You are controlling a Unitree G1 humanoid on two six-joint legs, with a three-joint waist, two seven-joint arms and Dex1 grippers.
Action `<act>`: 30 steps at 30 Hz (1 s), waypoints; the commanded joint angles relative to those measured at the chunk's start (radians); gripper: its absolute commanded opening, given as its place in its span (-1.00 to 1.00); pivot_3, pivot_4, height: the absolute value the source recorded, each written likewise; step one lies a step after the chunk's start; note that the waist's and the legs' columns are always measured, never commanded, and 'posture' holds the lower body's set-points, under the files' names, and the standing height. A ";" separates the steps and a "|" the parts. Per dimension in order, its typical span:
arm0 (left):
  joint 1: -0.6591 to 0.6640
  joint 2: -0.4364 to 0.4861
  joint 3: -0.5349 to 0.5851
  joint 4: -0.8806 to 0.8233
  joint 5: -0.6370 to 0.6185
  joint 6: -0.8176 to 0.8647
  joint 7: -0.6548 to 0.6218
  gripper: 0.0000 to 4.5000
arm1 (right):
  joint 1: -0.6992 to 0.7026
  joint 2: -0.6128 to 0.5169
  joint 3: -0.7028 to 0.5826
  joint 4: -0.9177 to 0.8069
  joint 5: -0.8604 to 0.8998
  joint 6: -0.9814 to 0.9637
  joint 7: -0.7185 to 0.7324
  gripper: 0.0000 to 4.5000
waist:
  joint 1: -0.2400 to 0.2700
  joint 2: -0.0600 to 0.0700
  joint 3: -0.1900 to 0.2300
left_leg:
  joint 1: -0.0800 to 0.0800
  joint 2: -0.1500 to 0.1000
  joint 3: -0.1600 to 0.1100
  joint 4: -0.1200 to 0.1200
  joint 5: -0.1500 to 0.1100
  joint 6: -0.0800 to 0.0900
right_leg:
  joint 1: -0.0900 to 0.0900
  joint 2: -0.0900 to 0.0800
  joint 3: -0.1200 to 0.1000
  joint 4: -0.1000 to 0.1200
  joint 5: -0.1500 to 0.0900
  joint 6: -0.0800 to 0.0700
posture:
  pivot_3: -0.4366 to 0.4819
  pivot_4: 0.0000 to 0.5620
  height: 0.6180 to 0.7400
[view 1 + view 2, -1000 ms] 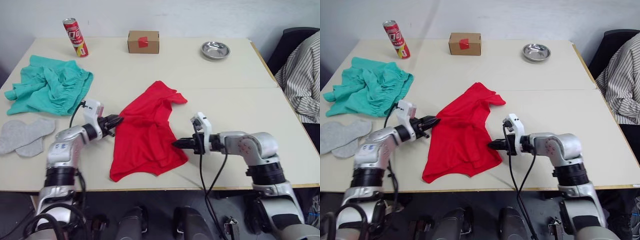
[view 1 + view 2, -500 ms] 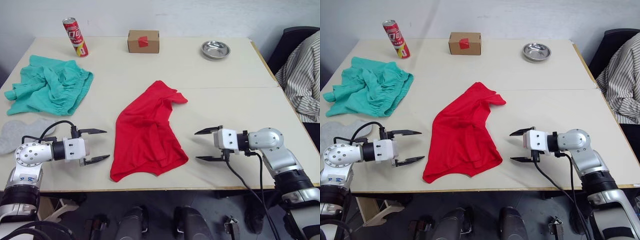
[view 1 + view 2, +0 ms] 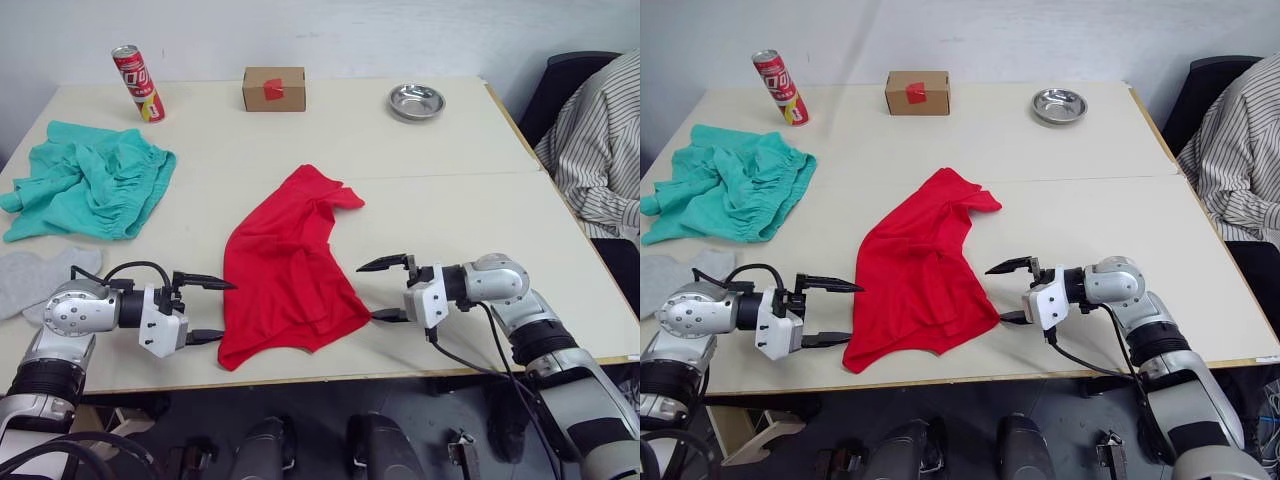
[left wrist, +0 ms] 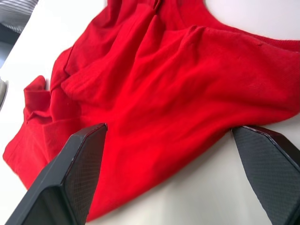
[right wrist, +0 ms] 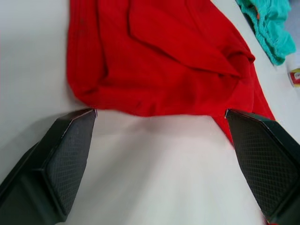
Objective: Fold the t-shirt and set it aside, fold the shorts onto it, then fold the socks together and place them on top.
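Note:
The red t-shirt [image 3: 285,265] lies crumpled in the middle of the table, running from its front edge toward the centre. At the shirt's lower left edge my left gripper [image 3: 225,310] stands open, its fingers [image 4: 75,173] level with the cloth and empty. On the other side, my right gripper [image 3: 366,292] is open at the lower right edge, and its fingers [image 5: 61,154] hold nothing. The teal shorts [image 3: 90,190] are bunched at the far left. Below them, at the table's left edge, lie the grey socks [image 3: 25,280].
Along the table's back stand a red can [image 3: 137,83], a cardboard box [image 3: 273,88] and a metal bowl [image 3: 416,101]. A person in a striped shirt [image 3: 600,140] sits at the right. The table's front edge [image 3: 400,375] runs just below both grippers.
Both grippers, pinched at the shirt's edges a second ago, let go, opened wide and drew back. They now stand closer to the shirt again. The camera has shifted slightly.

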 commanded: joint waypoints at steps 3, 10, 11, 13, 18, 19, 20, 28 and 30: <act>0.015 -0.023 -0.057 0.017 0.043 -0.020 0.007 0.99 | -0.010 0.027 0.049 0.020 -0.041 -0.041 -0.029 1.00 | 0.001 0.000 0.000 | 0.000 0.000 0.000 0.000 0.000 0.000 | 0.000 0.000 0.000 0.000 0.000 0.000 | -0.05 -0.47 1.00; -0.029 -0.049 -0.098 0.070 0.086 -0.045 0.013 0.46 | -0.014 0.048 0.083 0.027 -0.057 -0.025 -0.050 0.58 | 0.003 0.002 -0.002 | 0.002 0.000 0.000 0.001 0.000 0.000 | 0.001 -0.001 0.000 0.000 0.000 0.000 | -0.05 -0.47 1.00; -0.032 -0.050 -0.103 0.077 0.086 -0.048 0.013 0.32 | -0.015 0.048 0.083 0.029 -0.063 -0.020 -0.058 0.44 | 0.005 0.003 -0.003 | 0.002 0.000 0.000 0.001 0.000 0.000 | 0.001 -0.001 0.000 0.001 0.000 0.000 | -0.05 -0.47 1.00; -0.037 -0.049 -0.113 0.087 0.083 -0.049 0.012 0.05 | -0.017 0.045 0.082 0.035 -0.074 -0.011 -0.072 0.13 | 0.006 0.003 -0.003 | 0.002 0.000 0.000 0.002 0.000 0.000 | 0.001 -0.001 0.000 0.001 0.000 -0.001 | -0.05 -0.47 1.00; -0.046 -0.052 -0.128 0.101 0.093 -0.044 0.026 -0.72 | -0.004 0.034 0.090 0.014 -0.076 0.013 -0.082 -0.69 | 0.011 0.003 -0.003 | 0.001 0.000 -0.001 0.003 0.000 0.000 | 0.001 -0.002 0.000 0.004 0.000 -0.001 | -0.05 -0.47 1.00; -0.048 -0.054 -0.130 0.101 0.096 -0.041 0.032 -0.87 | 0.001 0.031 0.090 0.004 -0.074 0.020 -0.081 -0.85 | 0.013 0.003 -0.003 | 0.001 0.000 -0.001 0.003 0.000 0.000 | 0.001 -0.002 0.000 0.004 0.000 -0.001 | -0.05 -0.47 1.00; -0.045 -0.056 -0.130 0.102 0.096 -0.030 0.036 -0.99 | 0.009 0.026 0.088 -0.013 -0.069 0.039 -0.075 -0.99 | 0.017 0.004 -0.003 | 0.001 0.000 -0.001 0.003 0.000 0.000 | 0.000 -0.002 0.000 0.004 0.000 -0.001 | -0.05 -0.47 1.00; 0.070 -0.030 -0.085 -0.043 -0.043 0.151 0.026 -0.99 | 0.096 -0.060 0.053 -0.225 0.028 0.220 -0.026 -0.99 | 0.021 0.007 -0.003 | 0.001 0.000 -0.001 0.002 -0.001 0.001 | -0.001 -0.003 0.001 0.003 -0.001 -0.002 | -0.05 -0.47 1.00; 0.130 -0.007 -0.059 -0.135 -0.110 0.267 0.016 -0.99 | 0.133 -0.091 0.029 -0.305 0.078 0.304 -0.018 -0.99 | 0.018 0.007 -0.003 | 0.000 0.000 -0.001 0.002 -0.002 0.001 | -0.001 -0.003 0.000 0.003 -0.001 -0.002 | -0.05 -0.47 1.00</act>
